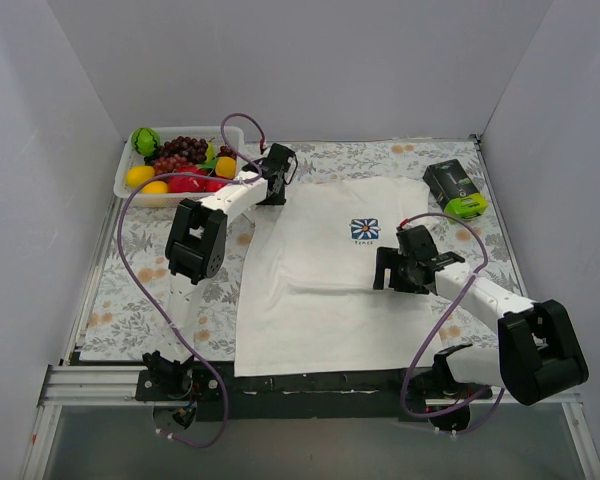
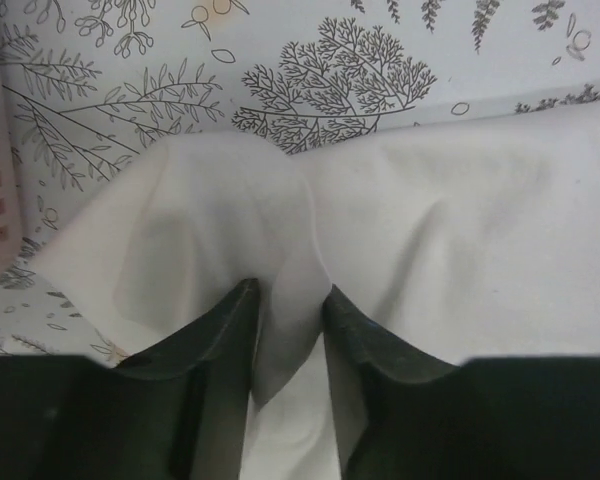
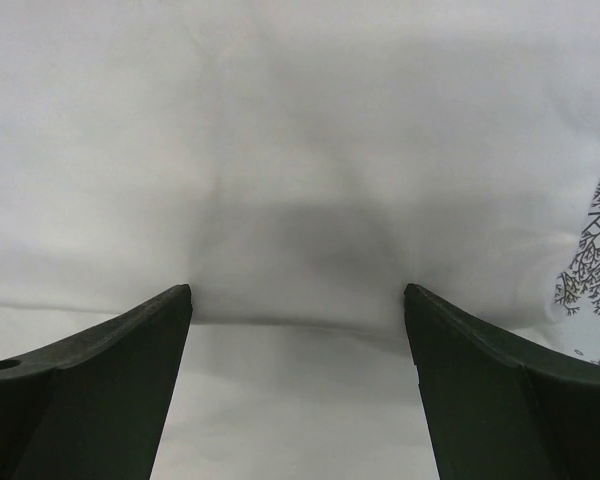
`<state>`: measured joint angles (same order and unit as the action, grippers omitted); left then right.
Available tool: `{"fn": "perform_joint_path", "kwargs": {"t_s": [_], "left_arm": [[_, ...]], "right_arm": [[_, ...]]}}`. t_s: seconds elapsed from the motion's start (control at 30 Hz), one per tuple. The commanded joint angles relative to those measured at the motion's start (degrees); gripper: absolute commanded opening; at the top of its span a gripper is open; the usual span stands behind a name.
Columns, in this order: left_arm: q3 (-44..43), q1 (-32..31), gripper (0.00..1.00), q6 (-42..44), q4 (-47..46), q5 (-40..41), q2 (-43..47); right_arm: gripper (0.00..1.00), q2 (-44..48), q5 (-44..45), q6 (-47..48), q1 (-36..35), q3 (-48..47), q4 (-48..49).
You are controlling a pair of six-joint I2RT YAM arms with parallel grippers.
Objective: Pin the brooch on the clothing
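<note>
Cloth — soft white T-shirt (image 2: 460, 230) — puckers between left gripper (image 2: 288, 300) fingers.

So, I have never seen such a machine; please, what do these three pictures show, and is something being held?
Two robot arms stand at a table's near edge. One picture looks down from above; the other two come from a camera on each wrist. A white T-shirt lies on a floral cloth, with a fruit tray and a green box at the back. The left gripper pinches a fold of the shirt's sleeve. The right gripper is open over the shirt, holding nothing. I cannot see a brooch.
</note>
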<state>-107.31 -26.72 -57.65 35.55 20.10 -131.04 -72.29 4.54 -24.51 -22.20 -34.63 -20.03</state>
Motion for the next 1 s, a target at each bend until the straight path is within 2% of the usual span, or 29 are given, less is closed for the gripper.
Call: {"fn": "perform_joint_path", "kwargs": {"t_s": [0.0,0.1,0.23,0.43,0.5,0.6,0.63,0.67,0.77,0.97], "left_arm": [[1.31,0.09,0.25,-0.36,-0.04,4.59,2.11],[2.89,0.09,0.19,-1.76,0.05,6.26,4.04],[5.70,0.09,0.15,-3.78,0.57,9.51,7.02],[9.04,0.44,0.15,-5.81,1.19,13.38,12.21],[9.31,0.70,0.22,-5.72,1.45,14.09,12.74],[9.04,0.70,0.26,-6.07,3.21,13.75,13.35],[9.57,0.70,0.32,-5.99,2.69,13.31,14.40],[10.27,0.70,0.51,-5.81,2.07,12.78,15.37],[12.64,0.70,0.71,-5.11,-0.56,10.32,19.15],[14.76,0.53,0.77,-3.00,-6.45,0.75,24.86]], "right_arm": [[0.94,-0.22,-2.34,-2.38,-0.13,2.47,-8.44],[0.94,-0.39,-2.25,-2.29,-0.22,2.38,-8.36],[0.94,-0.57,-1.55,-2.03,-0.13,2.03,-8.01],[0.94,-0.83,-1.64,-1.59,-0.13,1.15,-8.00],[0.95,-0.75,-1.63,-1.42,-0.13,0.27,-8.53],[0.94,-0.40,-1.28,-0.89,-0.13,-2.00,-9.58],[0.94,-0.31,-0.67,-0.28,-0.13,-2.98,-10.63],[0.94,-0.22,-0.58,0.25,-0.22,-3.94,-11.08],[0.94,0.22,0.91,2.27,-0.13,-9.91,-12.92],[0.94,-1.97,4.08,5.17,-0.22,-19.50,-10.39]]}}
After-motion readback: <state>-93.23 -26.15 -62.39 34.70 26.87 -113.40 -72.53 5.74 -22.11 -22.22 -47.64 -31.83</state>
